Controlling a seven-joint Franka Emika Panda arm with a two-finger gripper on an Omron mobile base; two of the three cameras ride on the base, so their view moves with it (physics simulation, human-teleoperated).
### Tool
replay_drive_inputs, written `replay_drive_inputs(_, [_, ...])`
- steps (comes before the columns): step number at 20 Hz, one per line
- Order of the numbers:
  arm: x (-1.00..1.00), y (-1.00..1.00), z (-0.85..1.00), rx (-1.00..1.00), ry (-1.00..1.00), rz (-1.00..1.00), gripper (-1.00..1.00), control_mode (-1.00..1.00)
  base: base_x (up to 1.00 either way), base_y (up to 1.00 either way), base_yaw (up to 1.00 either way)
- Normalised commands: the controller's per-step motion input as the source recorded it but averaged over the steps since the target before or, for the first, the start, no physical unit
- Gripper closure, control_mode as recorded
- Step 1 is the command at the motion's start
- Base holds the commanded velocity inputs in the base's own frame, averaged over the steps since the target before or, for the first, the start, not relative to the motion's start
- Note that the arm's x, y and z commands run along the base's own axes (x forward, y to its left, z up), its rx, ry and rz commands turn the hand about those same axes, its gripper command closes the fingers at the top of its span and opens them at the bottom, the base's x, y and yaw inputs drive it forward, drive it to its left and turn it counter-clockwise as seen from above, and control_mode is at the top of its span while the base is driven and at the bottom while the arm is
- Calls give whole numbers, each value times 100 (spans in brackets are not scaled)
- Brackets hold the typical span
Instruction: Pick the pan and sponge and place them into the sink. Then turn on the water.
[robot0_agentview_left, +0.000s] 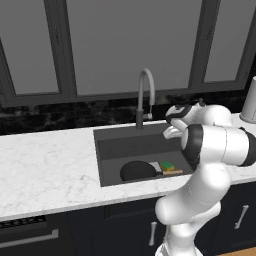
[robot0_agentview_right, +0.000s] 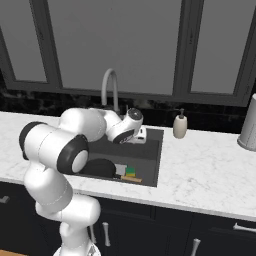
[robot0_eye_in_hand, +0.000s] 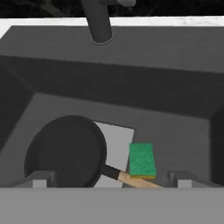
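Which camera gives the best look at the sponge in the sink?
The hand view: the sponge appears large, green top and orange-yellow edge clear, beside the pan's handle. The left base view shows it small; the right base view shows it smaller still.

Kitchen: sink (robot0_agentview_left: 107, 150), marble counter (robot0_agentview_left: 45, 165).

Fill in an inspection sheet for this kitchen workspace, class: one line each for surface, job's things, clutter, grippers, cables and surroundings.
Surface: white marble counter around the sink.
Job's things: pan and sponge lie on the sink floor; faucet shows no water.
Clutter: soap dispenser right of the sink; grey canister farther right.
Grippers: gripper open, empty, above the basin.
Cables: nothing seen.
Surroundings: windows behind, dark cabinets below.
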Motion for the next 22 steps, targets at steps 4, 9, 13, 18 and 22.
replay_drive_inputs(4, [1,0,8,14,0,-21,-100,-100,0,0,0])
replay_drive_inputs(9, [0,0,14,18,0,-20,-100,-100,0,0,0])
replay_drive_inputs(13, [0,0,19,22,0,-17,-100,-100,0,0,0])
replay_drive_inputs(18, [0,0,18,19,7,-19,-100,-100,0,0,0])
replay_drive_inputs(22, [4,0,8,11,15,-20,-100,-100,0,0,0])
